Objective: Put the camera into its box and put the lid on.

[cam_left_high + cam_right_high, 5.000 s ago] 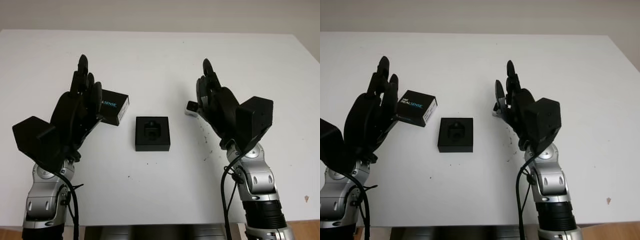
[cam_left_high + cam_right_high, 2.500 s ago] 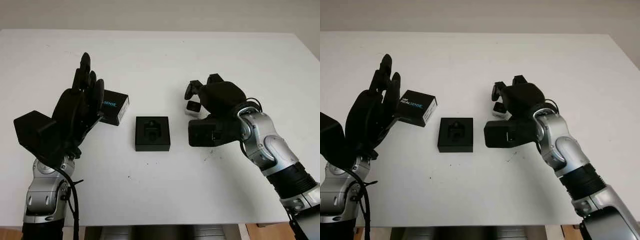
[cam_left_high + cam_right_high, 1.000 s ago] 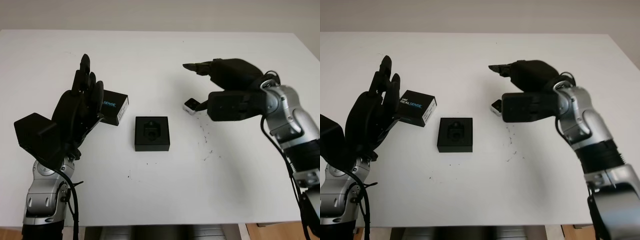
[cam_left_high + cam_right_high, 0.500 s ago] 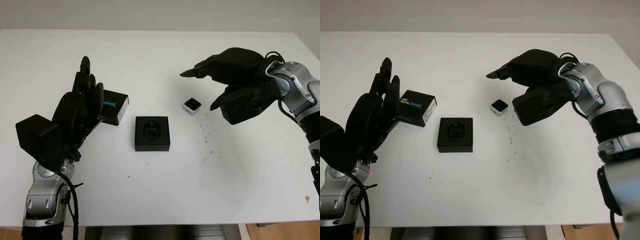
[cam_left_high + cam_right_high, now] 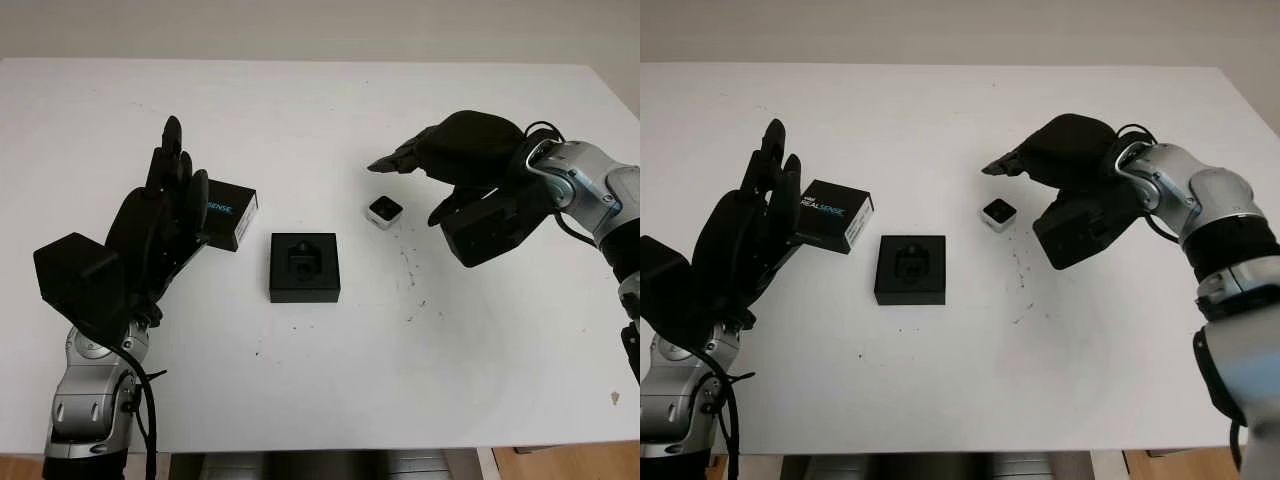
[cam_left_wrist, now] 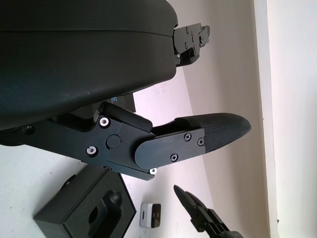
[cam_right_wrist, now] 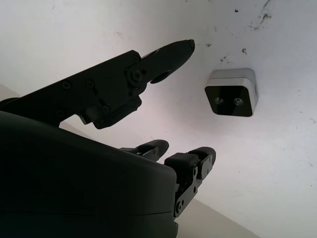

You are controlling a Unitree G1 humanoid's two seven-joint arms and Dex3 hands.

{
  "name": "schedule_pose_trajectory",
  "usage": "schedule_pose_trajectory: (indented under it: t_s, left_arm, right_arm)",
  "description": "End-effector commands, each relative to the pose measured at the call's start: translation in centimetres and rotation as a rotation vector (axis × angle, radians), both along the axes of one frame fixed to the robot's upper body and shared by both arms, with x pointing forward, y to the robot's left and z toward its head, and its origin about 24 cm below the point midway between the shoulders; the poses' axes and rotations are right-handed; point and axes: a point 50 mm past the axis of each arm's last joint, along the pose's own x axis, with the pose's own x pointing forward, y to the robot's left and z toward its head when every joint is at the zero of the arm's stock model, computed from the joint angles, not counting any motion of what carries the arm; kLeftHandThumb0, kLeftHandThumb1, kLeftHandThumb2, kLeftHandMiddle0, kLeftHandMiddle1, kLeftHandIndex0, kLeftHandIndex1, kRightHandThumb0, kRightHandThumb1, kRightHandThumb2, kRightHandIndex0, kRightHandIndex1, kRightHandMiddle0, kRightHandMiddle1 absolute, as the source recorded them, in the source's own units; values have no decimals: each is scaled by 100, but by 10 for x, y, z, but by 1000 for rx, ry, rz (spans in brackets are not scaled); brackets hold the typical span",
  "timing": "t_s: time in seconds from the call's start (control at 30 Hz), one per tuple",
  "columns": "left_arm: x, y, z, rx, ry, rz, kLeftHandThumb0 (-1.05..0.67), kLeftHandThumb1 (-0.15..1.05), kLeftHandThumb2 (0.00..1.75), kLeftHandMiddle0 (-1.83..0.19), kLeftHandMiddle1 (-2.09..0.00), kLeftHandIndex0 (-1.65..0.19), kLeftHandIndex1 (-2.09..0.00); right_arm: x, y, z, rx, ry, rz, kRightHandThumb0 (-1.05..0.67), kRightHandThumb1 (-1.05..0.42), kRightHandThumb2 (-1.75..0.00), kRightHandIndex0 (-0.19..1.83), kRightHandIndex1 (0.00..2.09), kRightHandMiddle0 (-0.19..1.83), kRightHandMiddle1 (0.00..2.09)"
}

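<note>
lid (image 5: 232, 214) partly behind left hand (image 5: 160, 215)

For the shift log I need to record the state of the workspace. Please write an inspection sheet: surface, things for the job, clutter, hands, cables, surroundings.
Surface: white table, with small dark specks right of the box.
Job's things: camera lies on the table, right of the box; the box is open, nothing in it. The lid lies left of the box, partly behind the left hand.
Clutter: nothing seen.
Hands: right hand open, above and right of the camera, not touching it. Left hand open, raised by the lid.
Cables: black cables along both forearms.
Surroundings: plain wall behind the table.
</note>
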Motion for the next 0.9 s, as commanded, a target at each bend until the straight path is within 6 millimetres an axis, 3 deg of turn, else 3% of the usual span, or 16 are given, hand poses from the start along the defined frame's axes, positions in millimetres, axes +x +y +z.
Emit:
schedule_pose_trajectory:
  t_s: [0.0, 0.37, 0.87]
  left_arm:
    - [-3, -1, 2, 7, -15, -3, -76, 105, 66, 19, 0, 19, 0]
    - [-3, 1, 3, 8, -13, 5, -77, 105, 65, 19, 0, 19, 0]
    - [-4, 1, 3, 9, -13, 5, -79, 105, 66, 19, 0, 19, 0]
  right_arm:
    - [3, 5, 6, 37, -23, 6, -39, -82, -6, 42, 13, 43, 8]
    - [7, 9, 1, 147, -7, -22, -41, -83, -6, 46, 13, 45, 7]
    - [10, 17, -13, 141, 19, -19, -42, -84, -5, 47, 11, 48, 8]
